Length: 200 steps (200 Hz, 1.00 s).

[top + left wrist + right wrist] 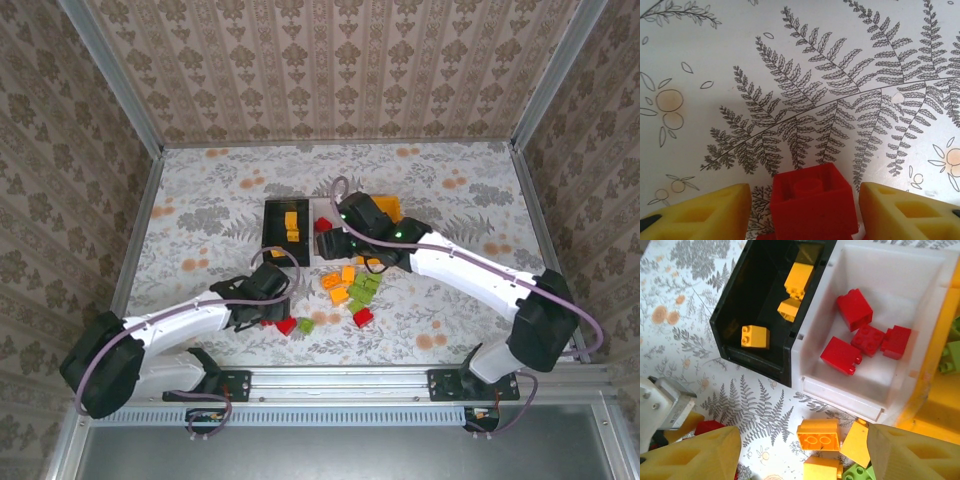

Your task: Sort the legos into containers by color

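My left gripper [805,212] stands open low over the table, its yellow fingers [700,212] either side of a red lego [812,202] with a thin gap on each side. From above, this gripper [270,310] is near the front by red legos [287,325]. My right gripper [802,455] hangs open and empty above the white bin. The black bin [757,365] holds orange legos [755,336]. Several red legos [855,307] lie in the white bin [840,395]. The orange-yellow bin [940,405] holds green ones.
A loose heap of orange [340,285], green [365,290] and red [363,318] legos lies in front of the bins. A single green lego [305,325] rests near the left gripper. The right arm [470,270] reaches over the orange-yellow bin. Patterned walls enclose the table.
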{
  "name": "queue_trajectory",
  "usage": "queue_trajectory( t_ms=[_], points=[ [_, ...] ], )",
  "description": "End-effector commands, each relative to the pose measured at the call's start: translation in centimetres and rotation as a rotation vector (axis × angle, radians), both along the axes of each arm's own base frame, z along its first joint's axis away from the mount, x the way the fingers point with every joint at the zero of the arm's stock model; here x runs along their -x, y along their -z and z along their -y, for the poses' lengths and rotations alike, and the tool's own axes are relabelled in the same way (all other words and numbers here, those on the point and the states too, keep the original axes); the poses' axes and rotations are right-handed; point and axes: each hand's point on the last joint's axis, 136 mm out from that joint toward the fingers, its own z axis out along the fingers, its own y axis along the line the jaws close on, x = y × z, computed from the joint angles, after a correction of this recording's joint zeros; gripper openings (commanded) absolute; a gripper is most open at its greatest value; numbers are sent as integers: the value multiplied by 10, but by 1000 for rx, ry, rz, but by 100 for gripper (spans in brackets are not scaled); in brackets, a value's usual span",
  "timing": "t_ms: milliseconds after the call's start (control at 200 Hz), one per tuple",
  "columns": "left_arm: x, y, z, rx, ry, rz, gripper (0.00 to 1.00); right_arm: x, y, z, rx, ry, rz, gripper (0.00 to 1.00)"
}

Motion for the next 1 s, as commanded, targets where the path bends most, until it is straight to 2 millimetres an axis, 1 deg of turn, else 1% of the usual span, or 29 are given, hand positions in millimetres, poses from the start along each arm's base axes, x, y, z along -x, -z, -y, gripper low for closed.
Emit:
queue_trajectory(
  t_ms=[0, 80, 130, 205, 210, 220, 305, 410, 470, 485, 530, 590, 655, 795, 875, 905, 995],
  points=[
    [-2, -1, 4, 5, 4, 12, 49, -3, -12, 13, -29, 50, 44, 69],
    [-5, -6, 5, 11, 5, 31, 42, -2, -13, 18, -30, 57, 44, 69],
    [-7, -9, 5, 9, 5, 41, 40, -1, -12, 20, -29, 62, 46, 69],
    [-9, -15, 6, 4, 14, 49, 37, 1, -5, 24, -17, 69, 34, 69],
    [-9, -15, 6, 3, 14, 49, 36, 2, -11, 25, -28, 69, 44, 69],
    [-9, -16, 6, 3, 16, 51, 36, 3, -15, 26, -37, 70, 53, 69],
    [-13, -30, 13, 21, 36, 66, 34, 6, -15, 34, -42, 84, 54, 69],
    [-24, -66, 33, 71, 81, 125, 34, 12, -12, 46, -48, 106, 50, 69],
    [-33, -86, 48, 101, 109, 162, 33, 16, -8, 56, -47, 125, 46, 69],
    [-37, -95, 55, 118, 115, 178, 34, 17, -7, 58, -49, 132, 44, 69],
    [-46, -109, 69, 147, 136, 204, 34, 20, -3, 65, -45, 146, 40, 69],
    [-61, -120, 86, 152, 162, 227, 34, 24, 2, 74, -39, 161, 32, 69],
    [-78, -124, 106, 147, 194, 236, 34, 29, 7, 83, -29, 176, 26, 69],
    [-119, -119, 138, 146, 215, 230, 33, 38, 17, 100, -14, 204, 12, 70],
    [-142, -116, 150, 145, 212, 233, 33, 44, 21, 108, -13, 216, 4, 70],
    [-150, -111, 153, 136, 208, 224, 33, 45, 23, 110, -14, 221, 1, 69],
    [-166, -102, 161, 131, 201, 210, 34, 50, 26, 114, -16, 225, -7, 70]
  ],
)
